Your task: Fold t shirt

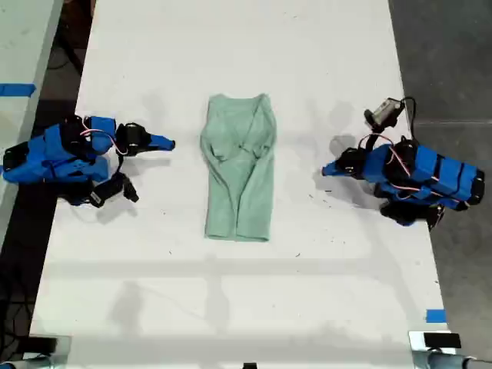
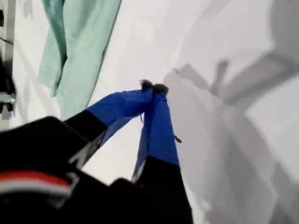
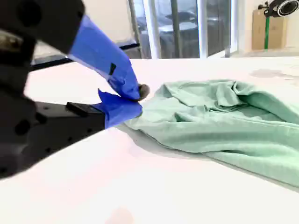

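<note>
The t shirt (image 1: 238, 177) is a pale mint-green garment lying lengthwise at the middle of the white table, its sides folded inward and its neck end toward the top of the exterior view. My first gripper (image 1: 324, 171) is on the blue arm at the exterior view's right. It rests a short way from the shirt and is shut and empty (image 2: 152, 87), with the shirt's (image 2: 79, 46) smooth hem end beyond its tips. My second gripper (image 1: 171, 143) is on the blue arm at the exterior view's left. It is shut and empty (image 3: 138, 100), just short of the shirt's (image 3: 224, 126) wrinkled end.
The white table (image 1: 246, 307) runs past the exterior view's top. Blue tape (image 1: 436, 315) marks its edge at the exterior view's lower right, and small brackets (image 1: 434, 340) sit along the bottom edge. A second table (image 1: 19, 46) stands at the exterior view's left, dark floor at its right.
</note>
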Tool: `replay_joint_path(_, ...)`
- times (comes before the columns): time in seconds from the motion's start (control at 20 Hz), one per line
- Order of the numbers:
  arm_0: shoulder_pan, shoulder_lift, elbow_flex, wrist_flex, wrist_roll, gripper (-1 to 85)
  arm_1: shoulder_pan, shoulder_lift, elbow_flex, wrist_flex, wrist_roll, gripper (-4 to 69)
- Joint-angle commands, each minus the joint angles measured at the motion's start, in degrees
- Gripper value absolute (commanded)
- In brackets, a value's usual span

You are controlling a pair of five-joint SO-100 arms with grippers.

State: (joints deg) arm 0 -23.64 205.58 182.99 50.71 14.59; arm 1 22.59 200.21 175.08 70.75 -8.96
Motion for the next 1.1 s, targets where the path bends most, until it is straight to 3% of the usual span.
replay_joint_path(0.0,-2.7,0.7,1.1,1.2,-5.3,-0.1,-1.8,1.1,3.3,-4.9,2.8,1.0)
replay_joint_path(0.3,-1.2,0.7,0.4,1.9,-6.0,-0.1,-1.7,1.1,2.3,-5.0,5.2,1.0)
replay_joint_path(0.4,-0.8,-1.9,-2.4,2.8,-9.1,-0.2,-2.1,1.0,-1.0,-6.6,1.8,1.1)
replay_joint_path(0.5,1.3,-10.8,-11.5,4.9,-10.4,-0.2,-2.0,-0.7,-8.0,-3.9,-0.8,1.1)
replay_joint_path(0.6,7.9,-27.4,-23.5,1.0,-10.5,-0.2,-4.0,-13.7,-18.8,-3.4,-2.4,1.2)
replay_joint_path(0.75,17.2,-63.1,-50.4,5.3,-10.0,3.3,-12.4,-50.6,-44.4,-3.3,-4.7,2.1)
replay_joint_path(0.9,24.2,-86.4,-68.8,8.1,-10.6,14.7,-20.0,-71.7,-60.6,-3.8,-2.9,10.4)
replay_joint_path(1.05,29.6,-106.5,-85.2,10.8,-10.7,18.2,-25.9,-89.1,-71.7,-4.8,-2.5,23.2)
